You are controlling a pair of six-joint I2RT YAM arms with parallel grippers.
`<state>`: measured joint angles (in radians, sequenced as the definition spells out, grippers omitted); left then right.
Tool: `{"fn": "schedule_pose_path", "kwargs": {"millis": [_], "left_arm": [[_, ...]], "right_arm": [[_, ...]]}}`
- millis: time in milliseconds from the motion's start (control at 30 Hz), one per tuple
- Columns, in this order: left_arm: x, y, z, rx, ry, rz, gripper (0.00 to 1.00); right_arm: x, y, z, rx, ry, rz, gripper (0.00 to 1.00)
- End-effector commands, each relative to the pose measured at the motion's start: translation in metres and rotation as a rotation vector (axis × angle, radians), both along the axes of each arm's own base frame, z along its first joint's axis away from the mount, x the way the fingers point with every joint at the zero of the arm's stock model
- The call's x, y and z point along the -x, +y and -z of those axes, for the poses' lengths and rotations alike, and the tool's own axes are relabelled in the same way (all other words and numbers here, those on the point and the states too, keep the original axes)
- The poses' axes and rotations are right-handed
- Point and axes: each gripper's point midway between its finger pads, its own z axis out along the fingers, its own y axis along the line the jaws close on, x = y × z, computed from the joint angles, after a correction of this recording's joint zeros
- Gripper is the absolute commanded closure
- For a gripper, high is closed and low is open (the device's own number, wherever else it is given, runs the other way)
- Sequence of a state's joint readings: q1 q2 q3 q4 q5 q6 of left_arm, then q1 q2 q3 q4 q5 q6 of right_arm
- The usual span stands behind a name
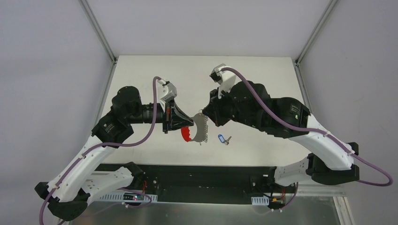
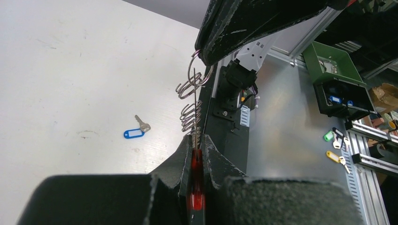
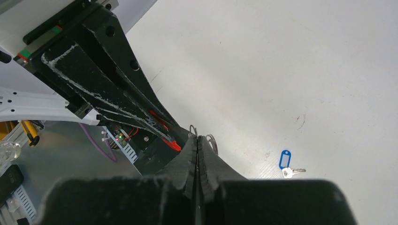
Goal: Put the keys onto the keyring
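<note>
The keyring hangs above the table between both grippers, a red curved strip with a bunch of silver wire rings. My left gripper is shut on the red strip, and the rings rise from its tips. My right gripper is shut on the bunch's top ring; the right wrist view shows its tips pinched on wire. The keys, one small key on a blue tag, lie loose on the table below my right gripper.
The black base bar runs along the table's near edge. Off the table to the right, the left wrist view shows a green box and spare tagged keys on a metal bench. White walls and frame posts enclose the table.
</note>
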<state>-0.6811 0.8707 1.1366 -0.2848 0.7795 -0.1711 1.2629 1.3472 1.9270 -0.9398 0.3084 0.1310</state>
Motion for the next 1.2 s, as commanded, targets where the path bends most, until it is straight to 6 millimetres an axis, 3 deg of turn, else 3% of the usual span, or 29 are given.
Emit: {"fn": "schedule_pose_path", "kwargs": {"millis": [0, 533, 867, 1167], "left_arm": [[0.011, 0.006, -0.032, 0.069, -0.092, 0.014, 1.00], [0.006, 0.010, -0.027, 0.062, -0.087, -0.040, 1.00], [-0.006, 0.014, -0.017, 0.022, -0.074, -0.109, 1.00], [-0.012, 0.016, -0.016, 0.015, -0.060, -0.153, 1.00]], "right_arm": [[-0.011, -0.002, -0.014, -0.044, -0.018, 0.073, 1.00], [-0.027, 0.017, -0.010, -0.025, -0.026, 0.140, 1.00], [-0.019, 0.025, -0.018, -0.077, -0.037, 0.100, 1.00], [-0.012, 0.033, -0.009, -0.096, -0.064, 0.066, 1.00]]}}
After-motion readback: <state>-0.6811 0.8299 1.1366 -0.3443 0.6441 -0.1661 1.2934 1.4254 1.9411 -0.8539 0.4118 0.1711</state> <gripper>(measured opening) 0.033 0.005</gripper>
